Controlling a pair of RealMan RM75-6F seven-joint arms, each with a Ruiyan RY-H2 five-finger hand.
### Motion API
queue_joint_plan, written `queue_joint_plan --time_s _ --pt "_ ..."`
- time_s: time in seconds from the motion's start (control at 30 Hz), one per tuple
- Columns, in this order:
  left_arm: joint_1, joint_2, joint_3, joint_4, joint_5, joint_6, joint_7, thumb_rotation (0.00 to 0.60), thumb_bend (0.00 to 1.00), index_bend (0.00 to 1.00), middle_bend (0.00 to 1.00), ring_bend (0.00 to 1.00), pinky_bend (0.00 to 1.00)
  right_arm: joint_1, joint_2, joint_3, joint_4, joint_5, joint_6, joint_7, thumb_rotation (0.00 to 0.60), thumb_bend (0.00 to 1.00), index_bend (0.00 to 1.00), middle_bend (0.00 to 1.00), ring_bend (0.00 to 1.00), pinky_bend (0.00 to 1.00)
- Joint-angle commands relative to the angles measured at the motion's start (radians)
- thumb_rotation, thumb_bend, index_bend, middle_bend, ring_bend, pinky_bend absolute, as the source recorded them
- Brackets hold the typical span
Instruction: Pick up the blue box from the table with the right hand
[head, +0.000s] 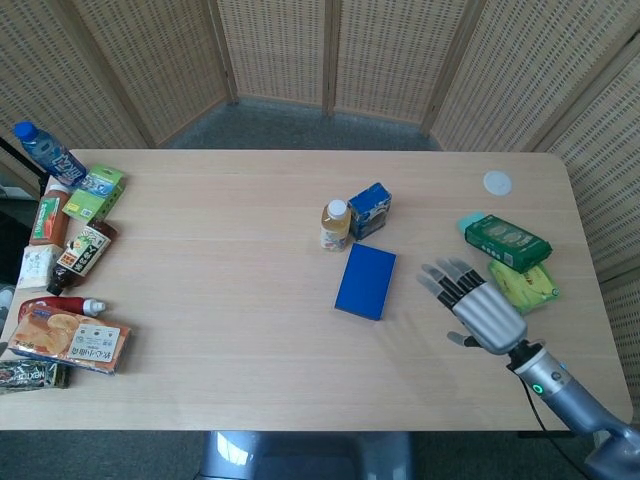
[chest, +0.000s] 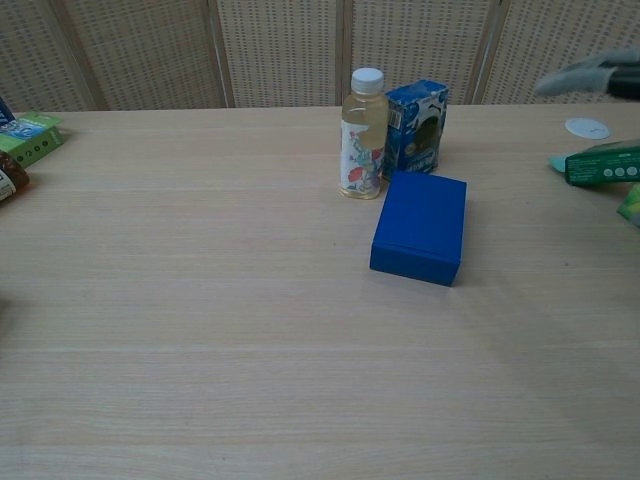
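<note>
A flat blue box (head: 366, 281) lies near the middle of the table, also plain in the chest view (chest: 421, 226). My right hand (head: 475, 307) hovers to the right of it, apart from it, fingers spread and empty. In the chest view only its blurred fingertips (chest: 587, 76) show at the upper right edge. My left hand shows in neither view.
Just behind the box stand a juice bottle (head: 335, 224) and a small blue carton (head: 369, 210). A green packet (head: 507, 241) and a yellow-green packet (head: 523, 285) lie right of my hand. A white lid (head: 497, 183) sits far right. Several snacks and bottles (head: 70, 250) crowd the left edge.
</note>
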Motion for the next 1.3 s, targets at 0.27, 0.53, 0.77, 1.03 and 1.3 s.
queue_joint_plan --time_s 0.27,0.53,0.77,1.03,1.3 --pt "-0.005 -0.02 -0.005 0.019 -0.041 -0.019 0.038 0.6 0.0 0.0 0.0 0.0 0.0 0.248 -0.192 -0.026 0.198 -0.055 -0.299 -0.209 0.6 0.19 0.0 0.0 0.0 0.0" --pt "-0.009 -0.027 -0.011 0.028 -0.057 -0.03 0.045 0.6 0.0 0.0 0.0 0.0 0.0 0.305 -0.27 -0.032 0.255 -0.041 -0.325 -0.285 0.6 0.2 0.0 0.0 0.0 0.0" --pt "-0.01 -0.03 -0.01 0.031 -0.056 -0.034 0.048 0.6 0.0 0.0 0.0 0.0 0.0 0.35 -0.329 -0.027 0.279 -0.022 -0.356 -0.376 0.6 0.2 0.0 0.0 0.0 0.0" --pt "-0.01 -0.032 -0.011 0.032 -0.058 -0.036 0.05 0.6 0.0 0.0 0.0 0.0 0.0 0.391 -0.381 -0.021 0.299 0.012 -0.401 -0.475 0.6 0.21 0.0 0.0 0.0 0.0" --pt "-0.012 -0.035 -0.01 0.034 -0.059 -0.042 0.053 0.6 0.0 0.0 0.0 0.0 0.0 0.422 -0.409 -0.029 0.3 0.044 -0.454 -0.561 0.6 0.21 0.0 0.0 0.0 0.0"
